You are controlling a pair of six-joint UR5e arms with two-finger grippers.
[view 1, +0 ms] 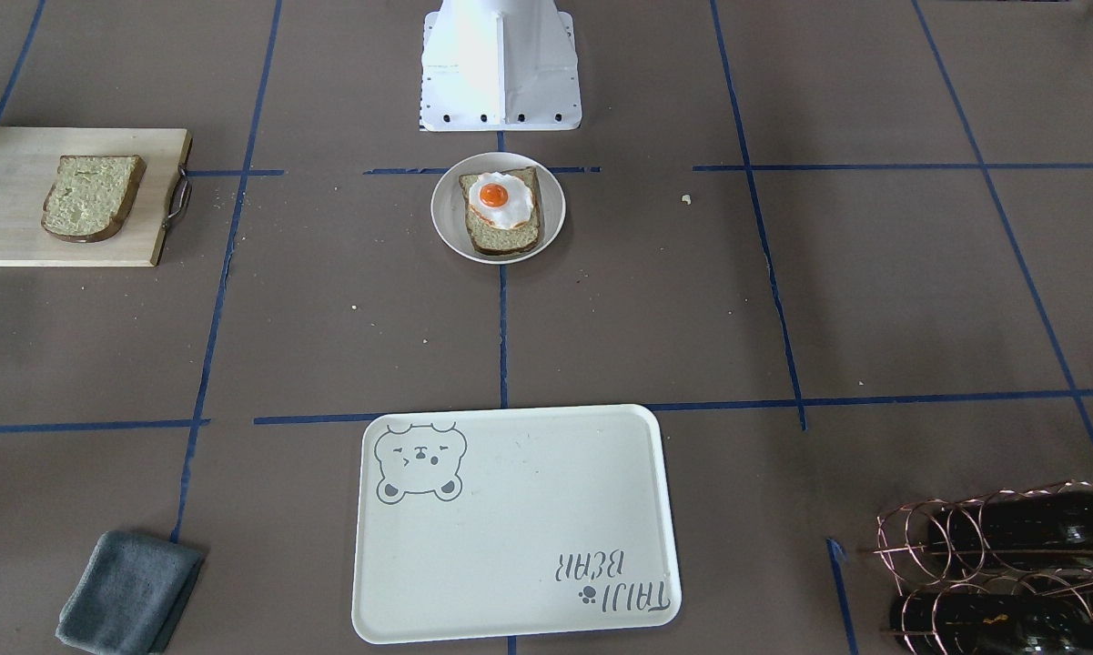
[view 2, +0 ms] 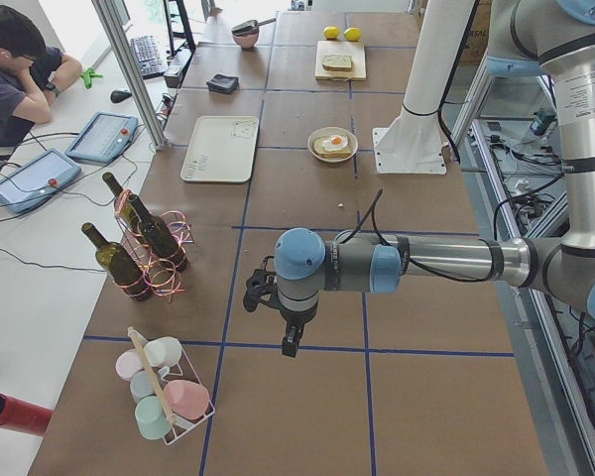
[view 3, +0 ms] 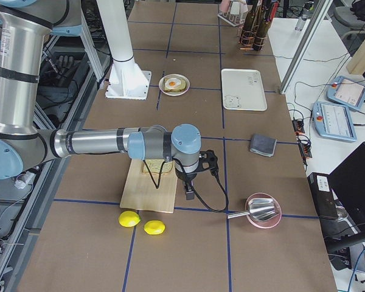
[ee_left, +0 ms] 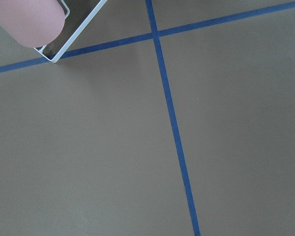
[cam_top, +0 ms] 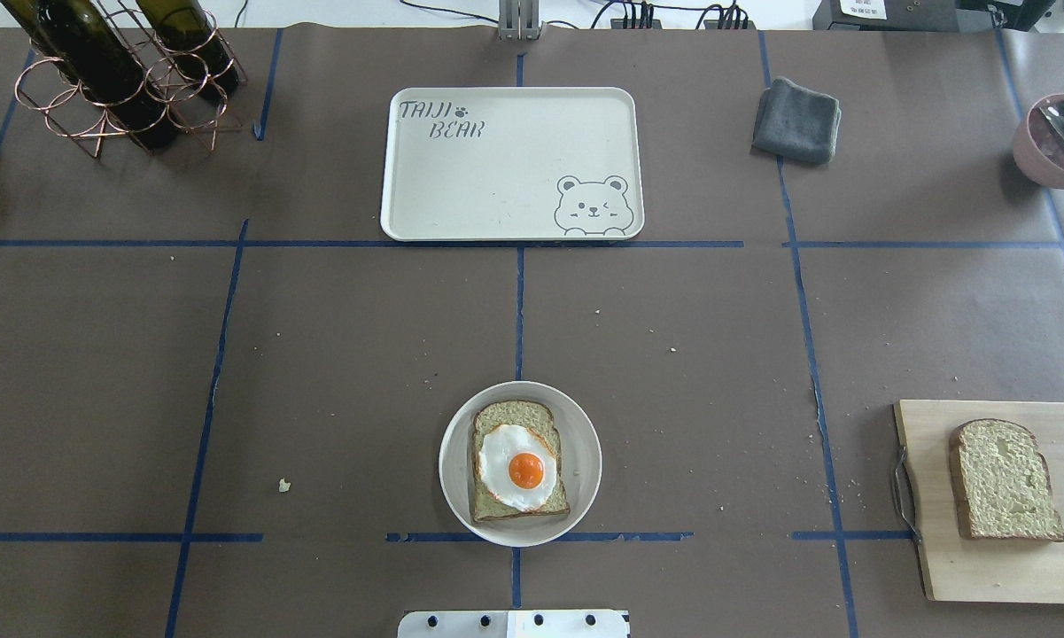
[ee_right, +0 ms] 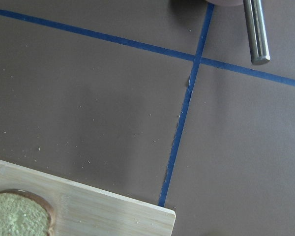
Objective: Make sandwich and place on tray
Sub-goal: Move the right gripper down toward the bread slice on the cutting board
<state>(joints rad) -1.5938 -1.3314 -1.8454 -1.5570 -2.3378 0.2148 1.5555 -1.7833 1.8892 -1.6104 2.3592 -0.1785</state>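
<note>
One bread slice (cam_top: 516, 416) lies on a small round white plate (cam_top: 454, 461) near my base, with the fried egg (cam_top: 519, 468) on top; it also shows in the front view (view 1: 506, 238). The second slice (cam_top: 1005, 480) lies on the wooden cutting board (cam_top: 983, 571) at the right. The cream bear tray (cam_top: 496, 177) sits at the far middle with nothing on it. My left gripper (view 2: 291, 342) hangs over bare table far to the left; my right gripper (view 3: 188, 193) hangs just past the board's edge. Both show only in side views, so I cannot tell open or shut.
Wine bottles in a copper rack (cam_top: 115, 75) stand far left. A grey folded cloth (cam_top: 797, 120) and a pink bowl with a metal utensil (cam_top: 1054, 142) lie far right. Two lemons (view 3: 143, 223) lie beyond the board. A rack of cups (view 2: 164, 387) stands near the left gripper.
</note>
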